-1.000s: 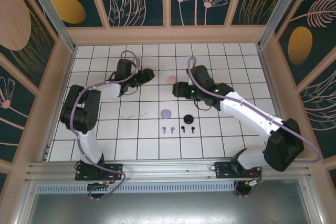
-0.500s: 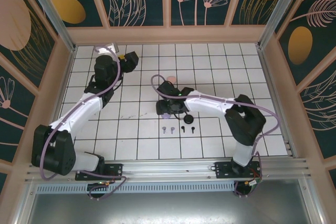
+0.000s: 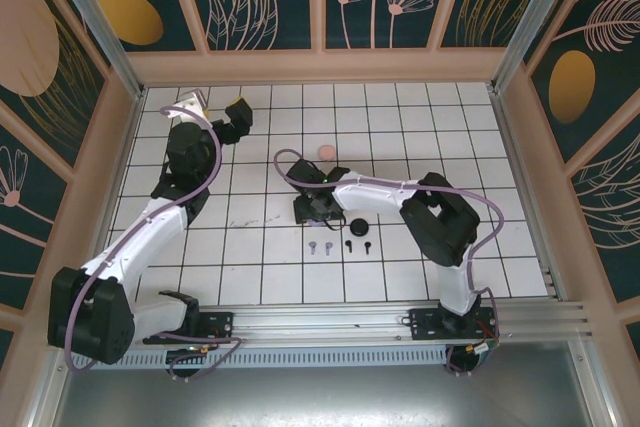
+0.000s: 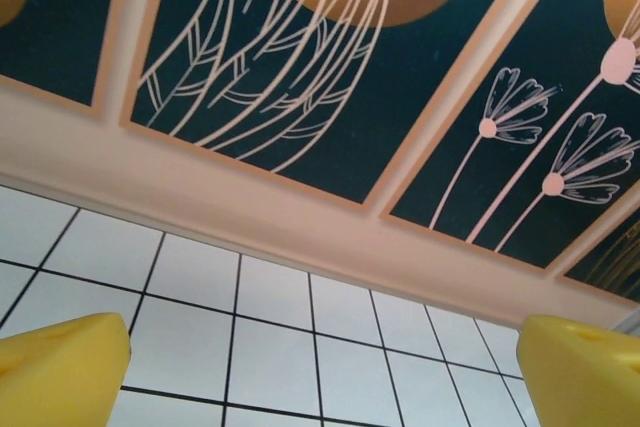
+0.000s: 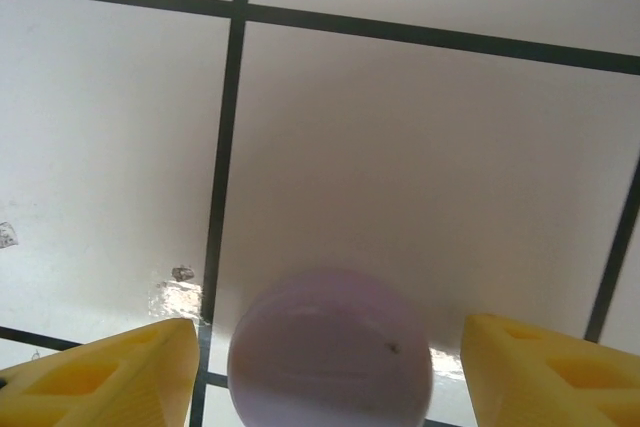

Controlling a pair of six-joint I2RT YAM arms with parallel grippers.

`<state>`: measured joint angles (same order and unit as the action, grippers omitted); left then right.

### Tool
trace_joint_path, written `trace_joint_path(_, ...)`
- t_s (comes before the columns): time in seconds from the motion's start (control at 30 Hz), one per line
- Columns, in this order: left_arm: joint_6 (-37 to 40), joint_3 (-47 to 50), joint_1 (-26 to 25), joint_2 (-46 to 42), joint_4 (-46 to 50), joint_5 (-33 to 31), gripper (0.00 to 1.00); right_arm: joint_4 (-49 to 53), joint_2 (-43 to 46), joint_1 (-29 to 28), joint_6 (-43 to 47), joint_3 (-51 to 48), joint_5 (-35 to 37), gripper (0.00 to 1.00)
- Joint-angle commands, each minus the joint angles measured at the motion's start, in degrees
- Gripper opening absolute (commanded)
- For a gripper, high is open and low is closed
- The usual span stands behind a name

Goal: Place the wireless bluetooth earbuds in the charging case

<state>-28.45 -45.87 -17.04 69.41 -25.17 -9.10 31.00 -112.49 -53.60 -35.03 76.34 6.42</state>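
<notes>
- Lilac earbuds (image 3: 313, 247), two of them, lie side by side on the white tiled table (image 3: 250, 267), nearest the arm bases. Two black earbuds (image 3: 349, 245) lie just to their right.
- A black round case (image 3: 358, 226) sits just behind the black pair.
- The right claw (image 5: 330, 332) stands open, with its yellow fingers (image 5: 110, 372) on either side of a lilac round case (image 5: 330, 377) and not touching it.
- A pink round case (image 3: 326, 151) lies further back.
- The left claw (image 3: 215, 110) is spread wide and empty at the far left, near the back wall (image 4: 300, 227).
</notes>
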Motion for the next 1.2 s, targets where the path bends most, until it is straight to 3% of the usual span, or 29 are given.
trace_joint_path(0.0,1.0,0.8,-0.1,-0.7,-4.0,-2.9,0.99,2.7,-2.1,-1.0,-0.9,2.4,1.0,0.7)
trace_joint_path(0.57,-4.2,1.5,-0.1,-0.5,-3.2,-6.6,0.99,5.5,-4.4,-1.8,-2.9,3.2,1.6,0.59)
trace_joint_path(0.7,-5.3,1.1,-0.2,-0.8,-2.6,-6.2,0.99,5.5,-4.8,-2.2,-3.8,3.0,1.5,0.52)
trace_joint_path(0.9,-6.0,1.0,-0.2,0.5,-2.9,-0.7,0.99,5.6,-3.7,-2.2,-4.7,4.1,2.2,0.37)
trace_joint_path(1.17,-6.2,4.5,-0.1,3.2,-8.8,10.2,0.99,2.5,3.9,1.3,-5.1,4.9,1.8,0.35)
